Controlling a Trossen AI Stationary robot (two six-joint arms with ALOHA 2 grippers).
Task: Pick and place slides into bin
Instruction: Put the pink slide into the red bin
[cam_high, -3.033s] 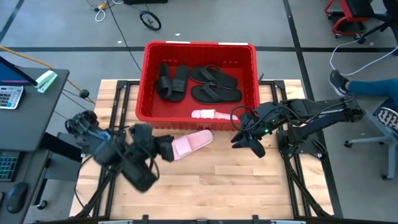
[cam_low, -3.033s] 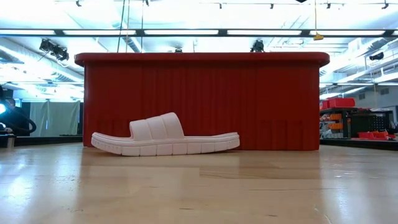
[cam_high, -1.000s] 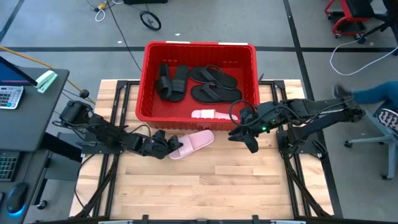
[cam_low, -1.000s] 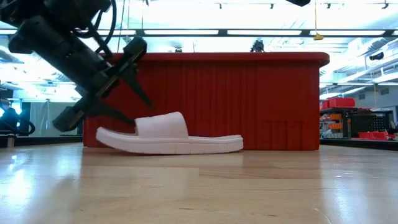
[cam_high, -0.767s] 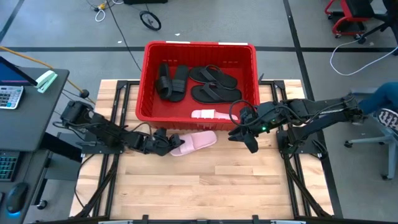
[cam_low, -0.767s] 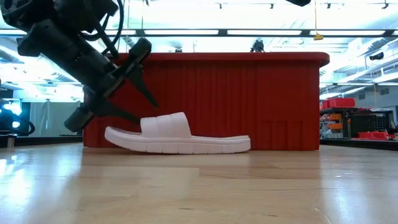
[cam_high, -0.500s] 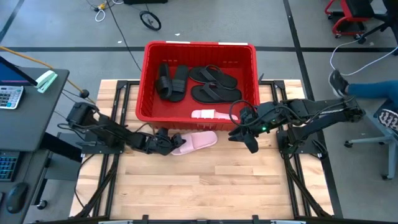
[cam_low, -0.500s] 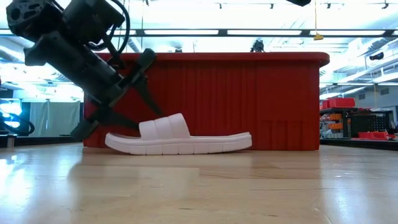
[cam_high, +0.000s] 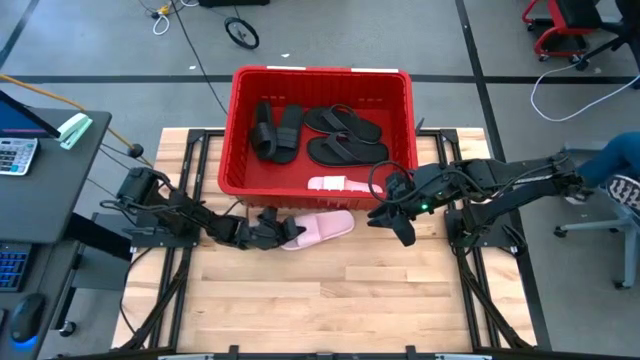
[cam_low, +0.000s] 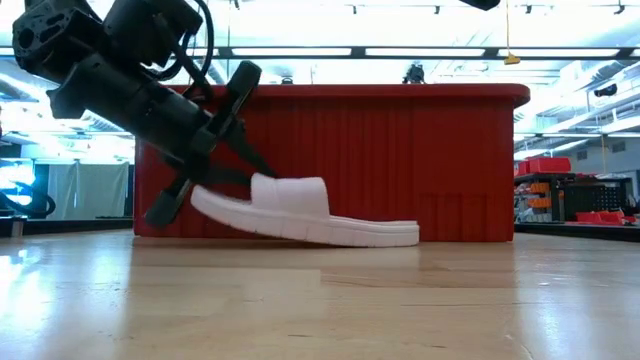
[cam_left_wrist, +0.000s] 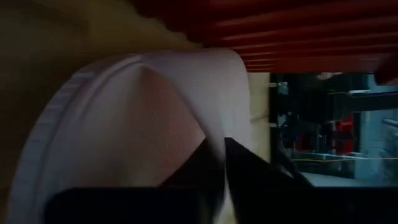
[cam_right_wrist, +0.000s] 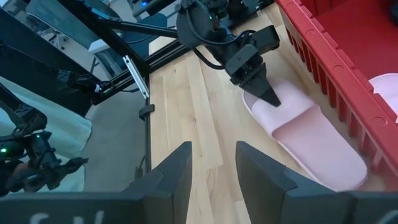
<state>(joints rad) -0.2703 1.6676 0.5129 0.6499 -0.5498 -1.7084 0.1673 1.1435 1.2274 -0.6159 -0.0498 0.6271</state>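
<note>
Pale butcher-block tabletop (cam_high: 330, 300) under strip lights. Ribbed red plastic bin (cam_high: 322, 185) holds 2 black slides, 2 flip-flops, 1 pink slide. Other pale pink wide-strap slide (cam_low: 310, 213) sits just outside its front wall, toe end tilted up, pinched by left gripper (cam_low: 232, 172). Right gripper (cam_high: 395, 228) hovers nearby w/ fingers apart, holding nothing.

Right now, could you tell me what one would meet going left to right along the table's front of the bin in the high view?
Left gripper → pink slide on the table → right gripper.
</note>
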